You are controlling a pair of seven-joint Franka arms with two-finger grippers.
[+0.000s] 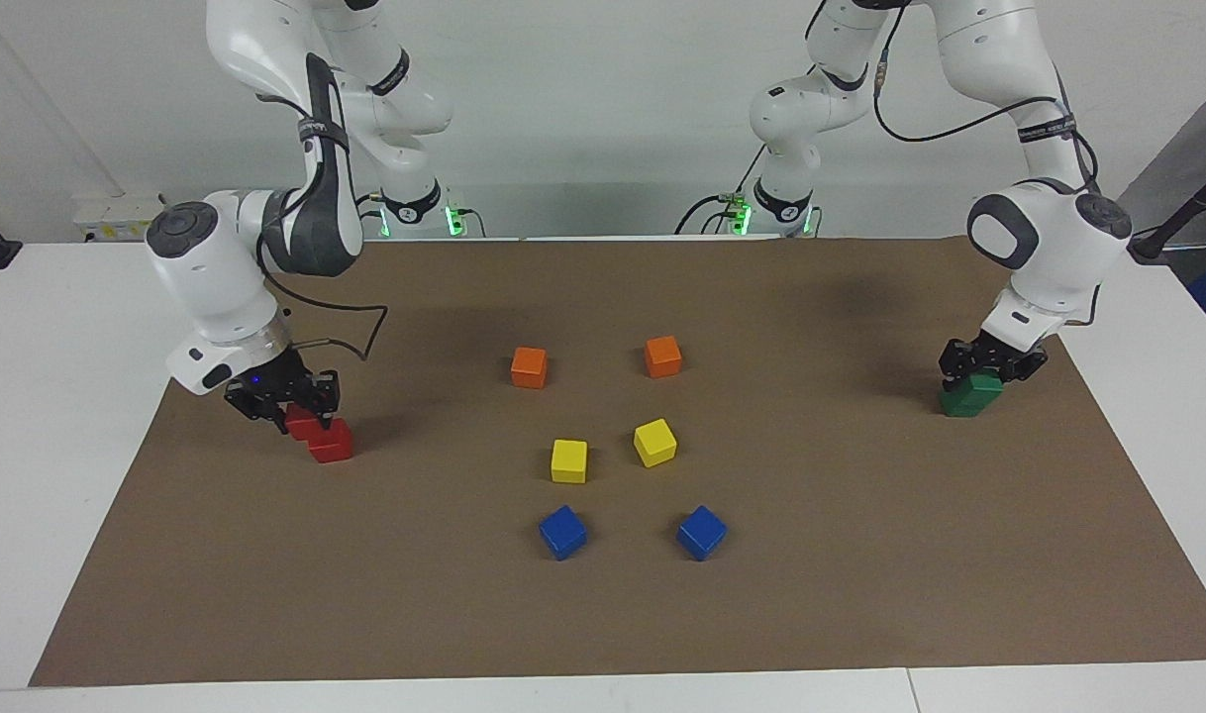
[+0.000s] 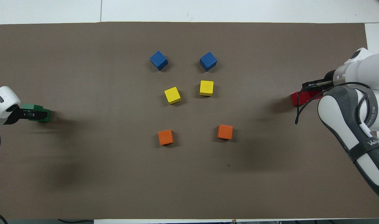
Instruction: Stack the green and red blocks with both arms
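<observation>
White right arm point(image 1: 217, 287) bends down, jaws clamped on red block point(image 1: 301, 424); left jaws at green blocks, cannot tell if open or shut.

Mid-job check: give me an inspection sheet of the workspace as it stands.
Surface: brown mat on white table, flat.
Job's things: green blocks stacked, slightly offset, at the left arm's end; held red block partly over second red block at the right arm's end.
Clutter: orange cubes, yellow cubes, blue cubes mid-mat, apart.
Pincers: right pincer shut on held red block; left pincer at the top green block.
Cables: black cable loops off the right arm's wrist, clear of blocks.
Surroundings: white wall.
</observation>
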